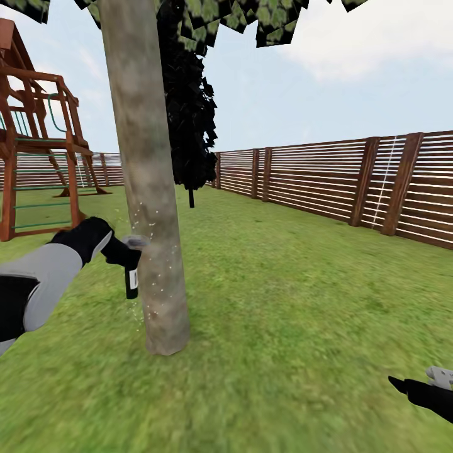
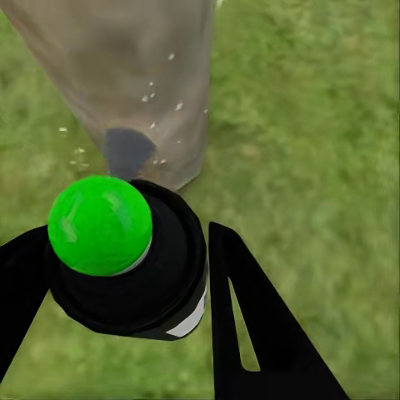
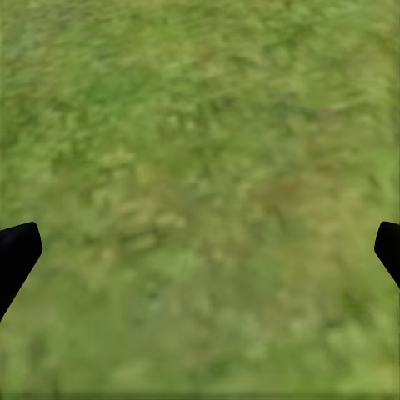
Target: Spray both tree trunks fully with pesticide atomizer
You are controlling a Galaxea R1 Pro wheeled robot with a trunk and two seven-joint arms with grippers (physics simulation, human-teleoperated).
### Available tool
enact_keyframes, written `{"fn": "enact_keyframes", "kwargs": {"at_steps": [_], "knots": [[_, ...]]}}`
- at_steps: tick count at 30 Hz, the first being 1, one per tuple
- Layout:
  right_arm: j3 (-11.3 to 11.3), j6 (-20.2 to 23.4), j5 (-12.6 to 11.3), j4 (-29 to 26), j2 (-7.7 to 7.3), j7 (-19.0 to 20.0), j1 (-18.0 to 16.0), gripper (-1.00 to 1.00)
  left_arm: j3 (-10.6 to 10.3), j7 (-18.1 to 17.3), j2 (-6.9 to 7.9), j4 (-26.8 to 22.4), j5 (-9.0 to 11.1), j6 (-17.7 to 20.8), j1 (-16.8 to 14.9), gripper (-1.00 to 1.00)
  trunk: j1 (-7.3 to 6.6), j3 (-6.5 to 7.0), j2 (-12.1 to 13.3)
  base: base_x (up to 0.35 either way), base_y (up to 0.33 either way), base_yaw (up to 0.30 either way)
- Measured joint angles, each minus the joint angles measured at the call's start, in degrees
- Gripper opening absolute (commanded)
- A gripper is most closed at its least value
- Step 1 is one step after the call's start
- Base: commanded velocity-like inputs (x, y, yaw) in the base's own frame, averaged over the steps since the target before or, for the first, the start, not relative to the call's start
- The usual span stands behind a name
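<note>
Because the spray had to land on the bark, I held the pesticide atomizer (image 1: 131, 272) very near the tree trunk (image 1: 146, 182), just beside its lower part, with the nozzle end turned toward the wood. Small white droplets (image 1: 143, 220) were visible on and around the trunk at that height, so I judged the spraying of this tree was in progress, while the upper trunk looked not yet covered.

My left gripper (image 1: 119, 250) was clamped on the dark bottle; in the left wrist view its black fingers (image 2: 250, 317) stood on both sides of the body, under the green round cap (image 2: 100, 225). The left arm reached forward and slightly across from the left side, the forearm almost level.

My right gripper (image 1: 418, 385) hung low at the right, over the lawn (image 3: 200, 183), well apart from the tree. Its fingertips (image 3: 18, 250) stood wide apart with nothing between them.

Behind, the wooden fence (image 1: 327, 182) closed the garden, and a wooden play frame (image 1: 38, 145) stood at the left.
</note>
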Motion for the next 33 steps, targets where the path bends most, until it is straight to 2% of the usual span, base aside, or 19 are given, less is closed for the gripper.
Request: {"fn": "enact_keyframes", "kwargs": {"at_steps": [4,6,8,24,27,33], "knots": [[0.03,0.00,0.00,0.00,0.00,0.00,0.00,1.00,-2.32,0.00,0.48,4.58,-0.42,-4.14,0.02,-1.00,0.00,0.00,0.00,0.000,0.000,0.000],[0.03,0.00,0.00,0.00,0.00,0.00,0.00,1.00,-2.46,0.00,0.57,6.06,-0.39,-6.18,0.34,-1.00,0.00,0.00,0.00,0.000,0.000,0.000],[0.03,0.00,0.00,0.00,0.00,0.00,0.00,1.00,-2.72,-0.01,0.60,6.50,-0.57,-7.07,2.75,-1.00,0.01,-0.01,0.01,0.000,0.000,0.000],[0.04,0.00,0.02,0.00,0.00,0.07,0.00,1.00,-2.56,-0.01,-0.18,6.60,-0.41,-12.81,14.01,-1.00,0.00,0.00,0.00,0.000,0.000,0.000],[0.04,0.00,0.02,0.00,0.00,0.09,0.00,1.00,-2.56,-0.01,-0.14,6.60,-0.31,-14.61,15.57,-1.00,0.00,0.00,0.00,0.000,0.000,0.000],[0.04,0.00,0.01,0.00,0.00,0.09,0.00,1.00,-2.45,-0.05,-0.16,6.59,-0.17,-15.12,17.57,-1.00,0.00,0.00,0.00,0.000,0.000,0.000]]}}
